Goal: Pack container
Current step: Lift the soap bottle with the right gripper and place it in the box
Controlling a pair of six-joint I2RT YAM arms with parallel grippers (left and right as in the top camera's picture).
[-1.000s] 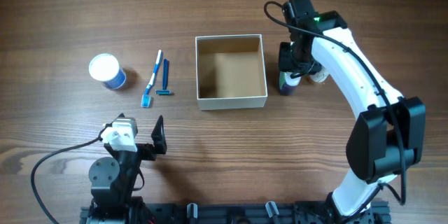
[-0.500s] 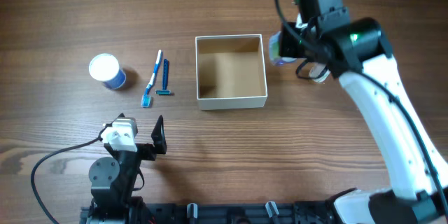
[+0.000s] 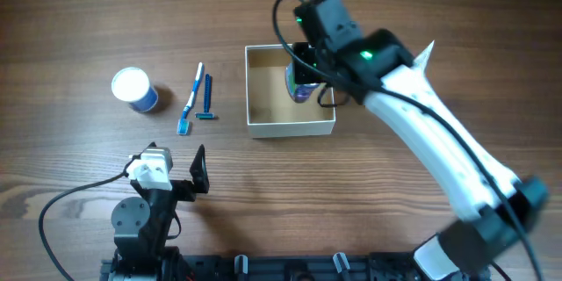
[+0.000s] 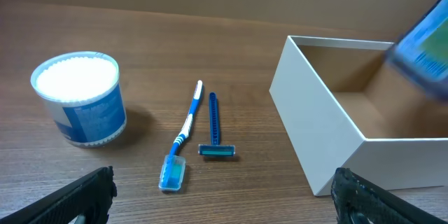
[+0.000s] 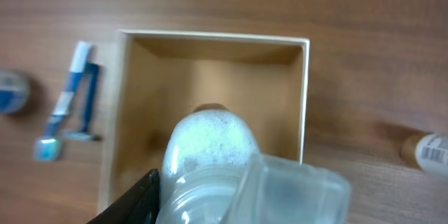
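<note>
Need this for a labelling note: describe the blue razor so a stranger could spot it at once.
Find the big square white-walled cardboard container and look just left, where two slim items lie side by side. The blue plastic razor is the one nearer the container; unlike the blue-and-white toothbrush, it is shorter, all blue, with a T-shaped head.

The right arm (image 3: 430,140) stretches from the near right corner diagonally up and left, its white link long and almost straight. Its hand (image 3: 306,63) is clamped on a bottle (image 3: 303,86); one dark finger (image 5: 133,196) shows beside it in the wrist view. The left arm (image 3: 140,219) sits folded at the near left, its hand (image 3: 174,174) empty, fingers (image 4: 87,194) spread wide.
</note>
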